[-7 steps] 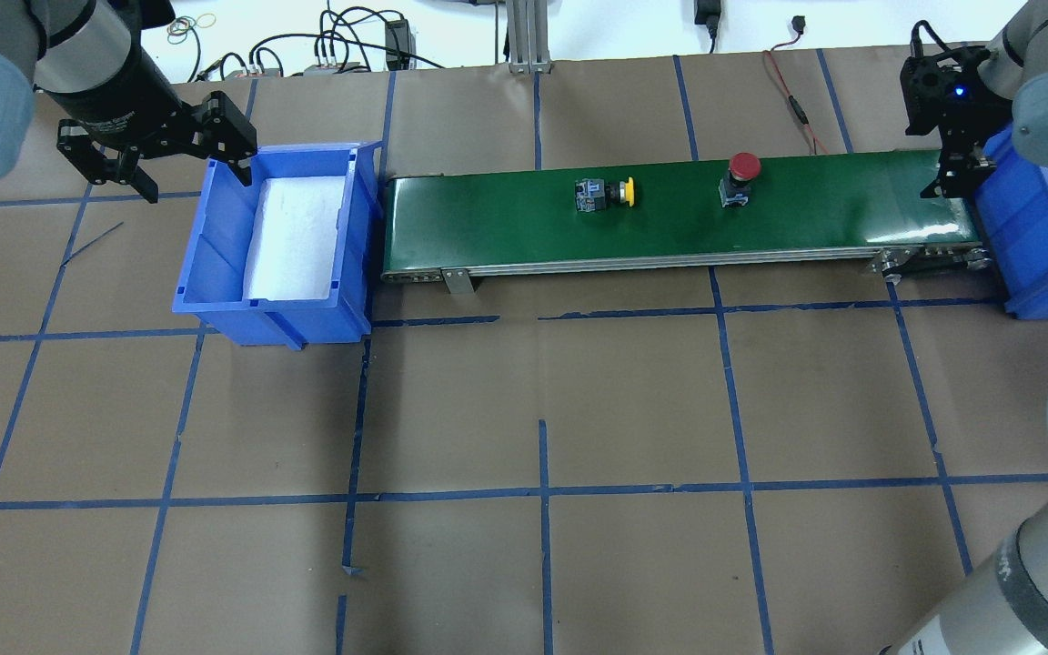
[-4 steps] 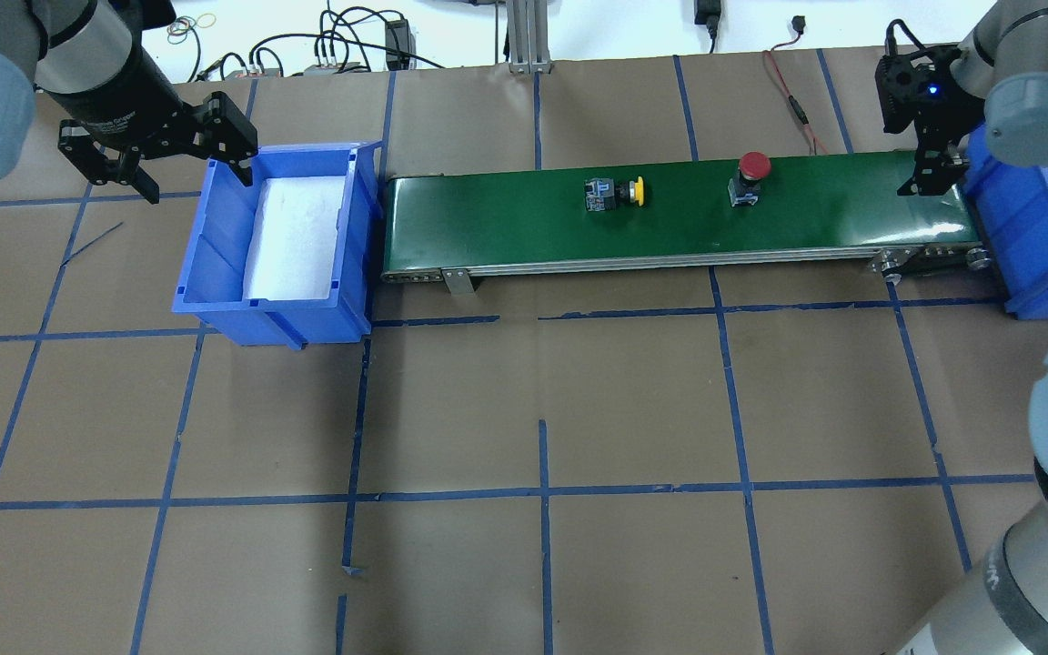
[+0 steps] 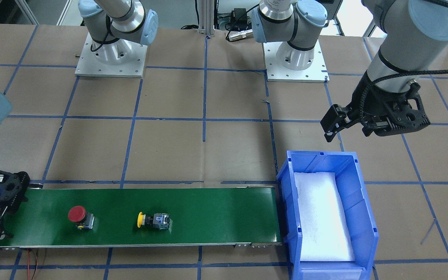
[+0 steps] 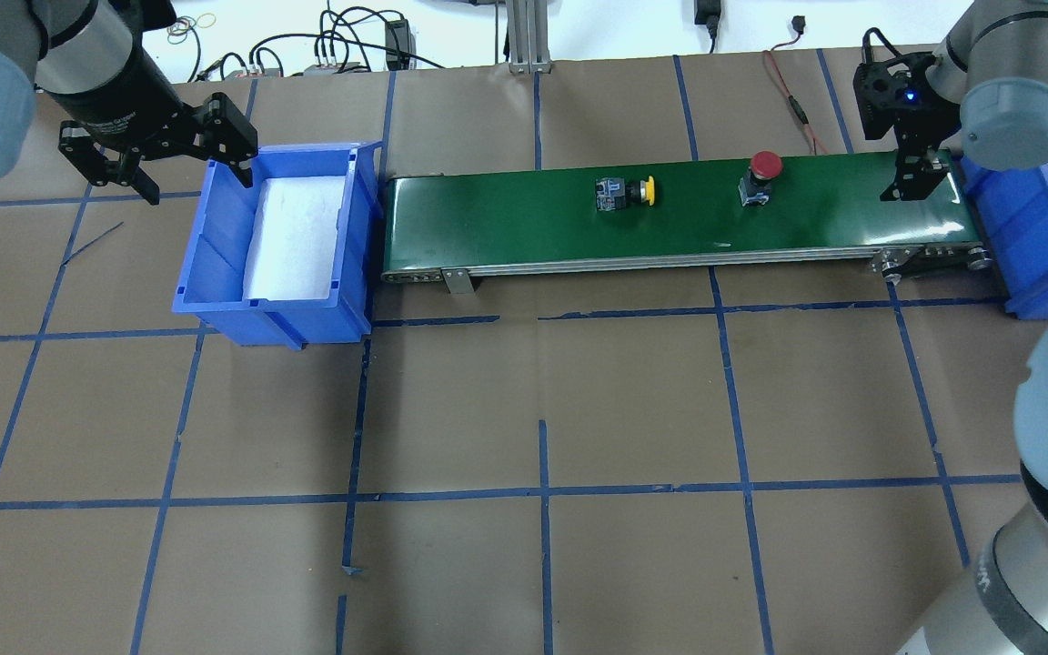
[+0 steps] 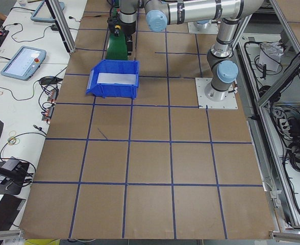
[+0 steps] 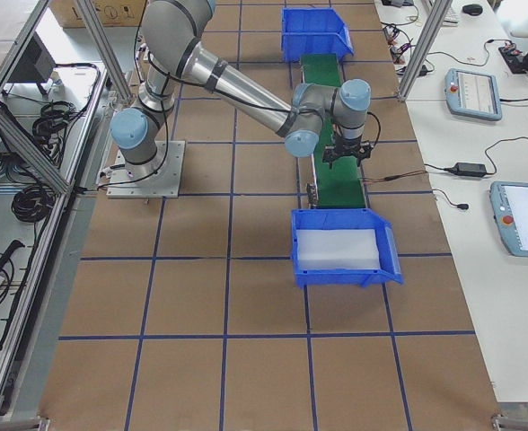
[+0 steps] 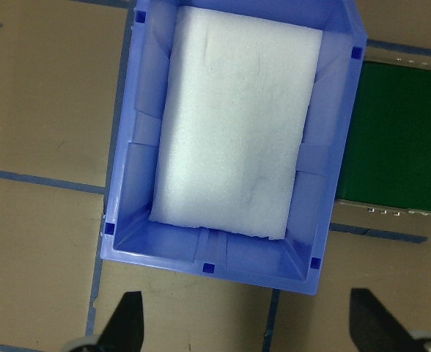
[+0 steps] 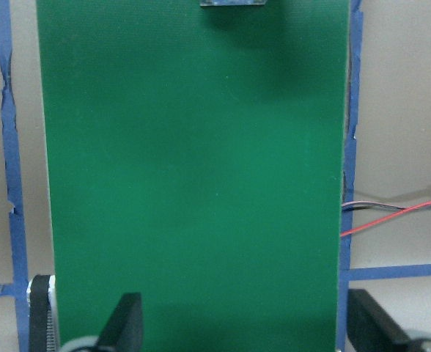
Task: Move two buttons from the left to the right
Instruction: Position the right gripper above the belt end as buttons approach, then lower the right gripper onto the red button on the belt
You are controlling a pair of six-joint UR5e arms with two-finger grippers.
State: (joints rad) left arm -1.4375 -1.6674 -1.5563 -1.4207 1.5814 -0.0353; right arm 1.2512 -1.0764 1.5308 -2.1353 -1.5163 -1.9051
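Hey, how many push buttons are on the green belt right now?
2. The red-capped button stands upright toward the robot-right end of the green belt; the yellow-capped button lies on its side near the middle. None seems hidden.

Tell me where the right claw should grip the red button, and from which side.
The red button seems to stand upright on the belt. Come down from above with the right claw and close on the black-grey body under the cap; its flat sides should hold surer than the round cap.
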